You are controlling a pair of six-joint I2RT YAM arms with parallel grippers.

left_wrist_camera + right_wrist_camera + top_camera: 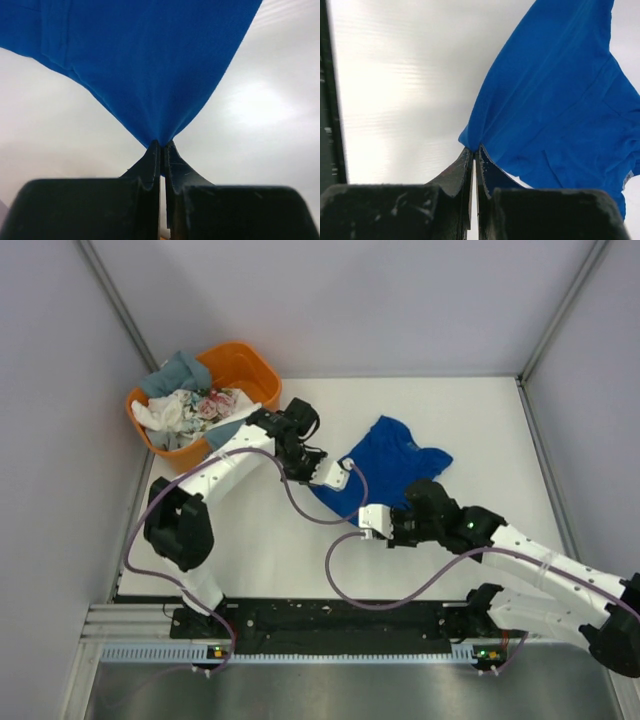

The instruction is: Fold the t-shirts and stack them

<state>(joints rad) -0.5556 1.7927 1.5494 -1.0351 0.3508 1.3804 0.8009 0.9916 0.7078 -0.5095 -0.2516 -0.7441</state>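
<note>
A royal blue t-shirt [395, 460] lies crumpled on the white table, right of centre. My left gripper [343, 472] is shut on its near-left edge; in the left wrist view the fingertips [161, 144] pinch a point of blue cloth [150, 60] that stretches away taut. My right gripper [365, 515] is shut on the shirt's near corner; in the right wrist view it [474, 149] pinches a fold of the cloth [560, 110]. A grey-blue shirt [180, 370], a white one [168, 412] and a floral one [212, 403] lie bunched in the orange tub.
The orange plastic tub [255, 370] stands at the table's far left corner, close behind the left arm. White walls enclose the table at back and sides. A black rail [330, 618] runs along the near edge.
</note>
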